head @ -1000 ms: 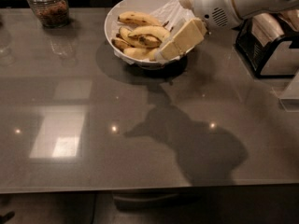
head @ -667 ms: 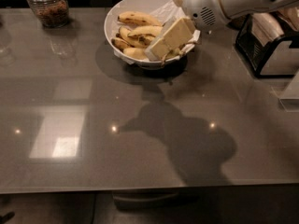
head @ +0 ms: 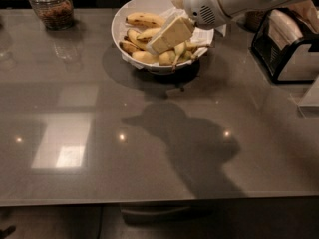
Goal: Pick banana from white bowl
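Note:
The white bowl (head: 118, 23) stands at the back middle of the grey table. It holds several yellow bananas with brown spots; one banana (head: 143, 20) lies at the far left of the bowl and others (head: 134, 57) lie along its front. My gripper (head: 160, 43), cream-coloured on a white arm (head: 224, 1) coming from the upper right, reaches down into the middle of the bowl. It rests among or just above the bananas and hides some of them. It does not hold one yet.
A glass jar (head: 51, 6) with brown contents stands at the back left. A black and silver appliance (head: 289, 49) stands at the right edge. The glossy grey table (head: 149, 148) stretches toward the near edge, showing the arm's shadow.
The gripper has moved left and slightly back, from the bowl's right rim to the middle of the bowl over the bananas.

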Robot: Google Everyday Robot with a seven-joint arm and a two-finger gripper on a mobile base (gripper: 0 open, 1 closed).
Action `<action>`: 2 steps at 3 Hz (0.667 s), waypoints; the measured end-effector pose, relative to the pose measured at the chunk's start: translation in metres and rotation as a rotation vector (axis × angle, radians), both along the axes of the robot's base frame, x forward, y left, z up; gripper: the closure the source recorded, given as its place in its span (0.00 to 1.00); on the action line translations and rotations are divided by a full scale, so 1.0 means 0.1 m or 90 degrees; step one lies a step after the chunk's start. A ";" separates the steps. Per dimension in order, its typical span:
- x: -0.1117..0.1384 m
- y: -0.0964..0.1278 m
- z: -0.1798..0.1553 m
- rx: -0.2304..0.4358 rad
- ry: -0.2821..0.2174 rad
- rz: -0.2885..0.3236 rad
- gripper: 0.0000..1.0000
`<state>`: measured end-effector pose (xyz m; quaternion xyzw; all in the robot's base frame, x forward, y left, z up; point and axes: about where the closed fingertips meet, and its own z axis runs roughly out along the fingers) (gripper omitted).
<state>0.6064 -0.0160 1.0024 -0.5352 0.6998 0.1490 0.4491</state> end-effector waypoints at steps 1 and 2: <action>0.11 0.00 -0.03 -0.007 -0.005 -0.008 0.32; 0.21 -0.06 -0.07 -0.015 -0.006 -0.022 0.39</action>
